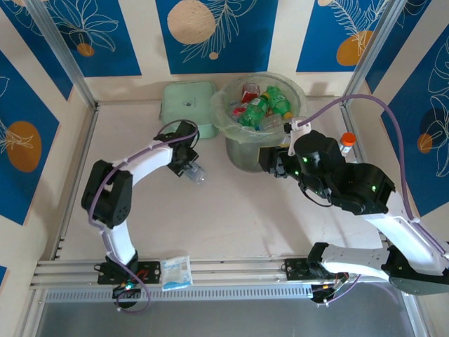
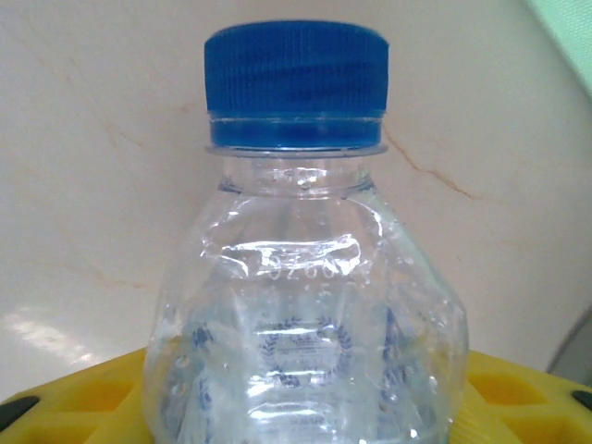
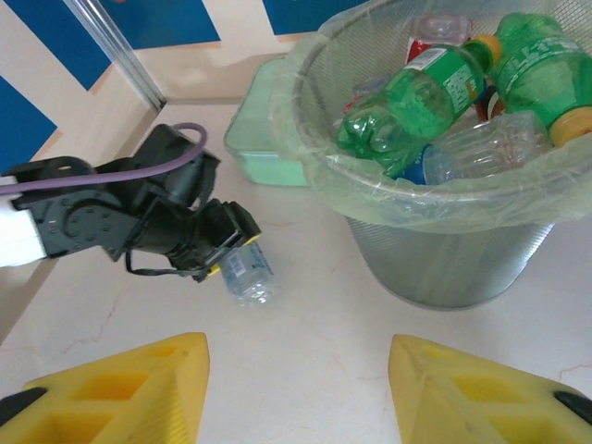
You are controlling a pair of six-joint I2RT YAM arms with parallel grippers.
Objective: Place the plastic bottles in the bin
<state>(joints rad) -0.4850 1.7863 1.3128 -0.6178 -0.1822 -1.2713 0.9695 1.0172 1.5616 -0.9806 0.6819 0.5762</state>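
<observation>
A clear plastic bottle (image 2: pixel 296 305) with a blue cap (image 2: pixel 294 85) sits between the yellow fingers (image 2: pixel 74 398) of my left gripper (image 2: pixel 305 407), which is closing on it. Seen from above, that gripper (image 1: pixel 186 165) is around the bottle (image 1: pixel 197 173) low over the table, left of the bin (image 1: pixel 247 151). The round silver-grey mesh bin (image 3: pixel 444 250) with a pale green liner holds several bottles, among them green ones (image 3: pixel 416 97) and a clear one (image 3: pixel 472 153). My right gripper (image 3: pixel 298 388) stands open with nothing between its fingers, close in front of the bin (image 1: pixel 275 164). The left gripper (image 3: pixel 217 245) and its bottle (image 3: pixel 245 273) lie ahead of it.
A flat pale green box (image 1: pixel 188 105) lies at the back, touching the bin's left side. An orange-capped vial (image 1: pixel 347 142) stands right of the bin. A white-blue packet (image 1: pixel 176 272) rests on the front rail. Metal frame posts (image 1: pixel 59 53) border the table.
</observation>
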